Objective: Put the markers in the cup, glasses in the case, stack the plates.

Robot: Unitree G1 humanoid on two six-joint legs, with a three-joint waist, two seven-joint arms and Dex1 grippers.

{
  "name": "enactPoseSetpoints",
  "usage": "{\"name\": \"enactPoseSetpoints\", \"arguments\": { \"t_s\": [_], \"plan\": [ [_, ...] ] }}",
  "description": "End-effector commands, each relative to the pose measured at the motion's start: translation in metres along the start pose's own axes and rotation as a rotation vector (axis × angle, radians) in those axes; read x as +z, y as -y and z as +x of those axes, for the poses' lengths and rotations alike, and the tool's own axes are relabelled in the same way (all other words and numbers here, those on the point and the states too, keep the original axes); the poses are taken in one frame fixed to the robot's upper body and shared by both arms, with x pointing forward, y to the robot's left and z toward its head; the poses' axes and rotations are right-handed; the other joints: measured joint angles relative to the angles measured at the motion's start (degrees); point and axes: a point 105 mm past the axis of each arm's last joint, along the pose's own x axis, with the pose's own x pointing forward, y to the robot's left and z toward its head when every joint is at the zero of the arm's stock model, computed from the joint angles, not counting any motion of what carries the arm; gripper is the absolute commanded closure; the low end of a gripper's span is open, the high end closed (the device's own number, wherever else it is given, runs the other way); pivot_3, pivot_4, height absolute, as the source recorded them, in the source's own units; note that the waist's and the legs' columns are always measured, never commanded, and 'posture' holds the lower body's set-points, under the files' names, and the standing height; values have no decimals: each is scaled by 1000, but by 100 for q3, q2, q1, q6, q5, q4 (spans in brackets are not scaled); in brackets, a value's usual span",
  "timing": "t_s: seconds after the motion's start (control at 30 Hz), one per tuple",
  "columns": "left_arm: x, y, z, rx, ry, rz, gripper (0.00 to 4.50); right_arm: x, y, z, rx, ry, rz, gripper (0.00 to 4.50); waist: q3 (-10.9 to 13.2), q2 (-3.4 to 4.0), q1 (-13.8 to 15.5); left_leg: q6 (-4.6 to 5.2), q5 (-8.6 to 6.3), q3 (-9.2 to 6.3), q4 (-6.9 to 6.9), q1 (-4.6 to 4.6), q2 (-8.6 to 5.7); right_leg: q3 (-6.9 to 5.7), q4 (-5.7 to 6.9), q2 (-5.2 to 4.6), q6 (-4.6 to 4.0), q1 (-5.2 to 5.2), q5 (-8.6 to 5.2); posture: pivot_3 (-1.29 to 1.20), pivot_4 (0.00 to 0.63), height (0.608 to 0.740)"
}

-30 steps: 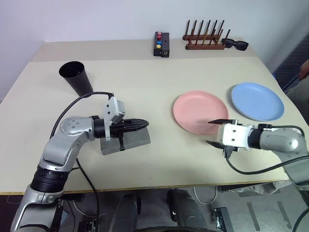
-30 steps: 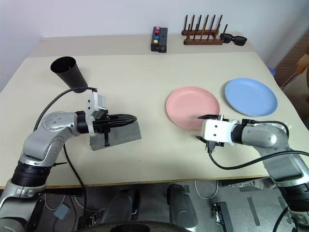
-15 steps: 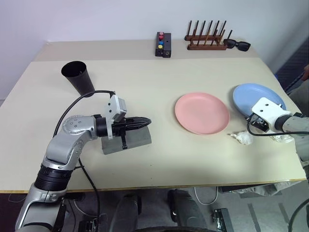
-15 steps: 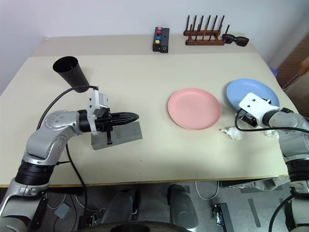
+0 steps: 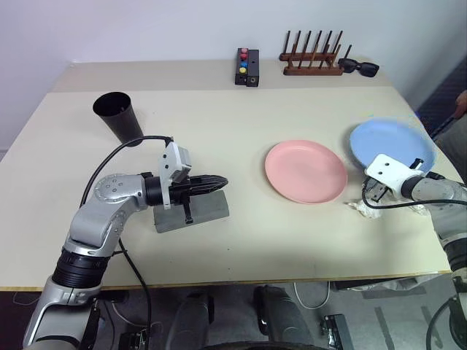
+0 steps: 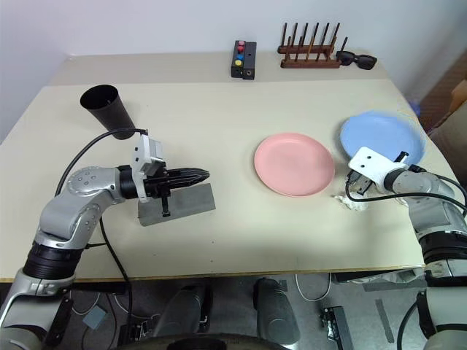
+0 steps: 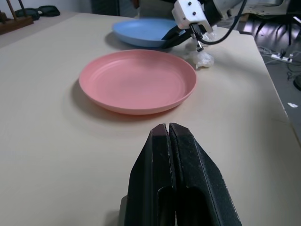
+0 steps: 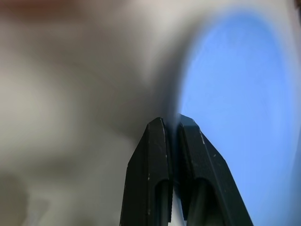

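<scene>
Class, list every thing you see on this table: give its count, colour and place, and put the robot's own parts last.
Cup: one, black, far left of the table.
Case: one, grey, closed, near left, under the left claw.
Pink plate: one, right of centre.
Blue plate: one, right of the pink plate, apart from it, its near rim pinched.
Crumpled wads: two, white, in front of the blue plate.
Button box: one, black with coloured buttons, far edge.
Peg rack: one, brown wood, far right.
Sunglasses: one pair, black, beside the rack.
Left claw: shut, over the case.
Right claw: shut on the blue plate's rim.
</scene>
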Motion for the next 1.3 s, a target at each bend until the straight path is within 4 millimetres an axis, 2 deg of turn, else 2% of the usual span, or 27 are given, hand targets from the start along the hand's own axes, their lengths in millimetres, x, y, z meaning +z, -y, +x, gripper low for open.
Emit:
{"name": "enactPoseSetpoints", "arguments": {
  "t_s": [0.03,0.17,0.27,0.33,0.4,0.5,0.67,0.9,1.0,1.1,1.3],
  "plan": [
    [11,-8,-1,50,37,54,4500,37,30,-16,-108,113,-139,4474,-1,2,-5,0,0,0,0,0,0,0,0,0,0,0,0,0,150,735],
    [15,-21,1,123,67,63,4500,96,15,-35,-26,341,-195,4474,-1,5,2,0,0,-2,0,1,2,0,1,4,0,0,0,0,150,735],
    [17,-25,2,136,76,69,4500,127,-6,-46,76,454,-174,4474,-1,5,9,0,0,-4,0,1,5,-1,0,7,0,0,0,0,150,735],
    [17,-26,2,136,75,73,4500,137,-18,-51,145,486,-147,4474,-1,4,16,0,0,-5,0,-1,5,-1,0,5,1,1,0,0,150,735],
    [17,-26,3,130,74,79,4500,141,-39,-54,245,495,-141,4474,-2,3,39,0,0,-4,1,-2,3,0,-1,1,1,1,0,0,150,735],
    [17,-26,2,128,72,84,4500,138,-56,-53,314,477,-113,4474,-2,3,46,0,0,-5,3,-3,2,-1,-1,0,1,2,0,0,150,735],
    [16,-24,0,125,69,85,4500,136,-71,-61,404,448,-93,4474,-2,3,30,0,0,-5,2,-2,2,-1,-1,1,0,2,0,0,150,735],
    [15,-23,2,120,69,86,4500,136,-73,-56,401,424,-90,4474,-2,3,29,0,0,-5,2,-1,4,-2,-1,4,0,1,0,0,150,735],
    [16,-23,3,120,70,88,4500,137,-70,-56,393,425,-83,3544,-2,3,30,0,0,-4,2,-1,3,-2,-1,3,0,1,0,0,150,735],
    [15,-23,2,120,70,87,4500,139,-61,-58,354,436,-108,2052,-2,3,32,0,0,-5,2,-1,3,-2,-1,3,0,1,0,0,150,735],
    [16,-20,4,104,79,82,4500,136,-36,-76,326,440,-39,2052,-2,3,36,0,0,-5,2,-2,3,-1,-1,3,0,1,0,0,150,735]
  ]
}}
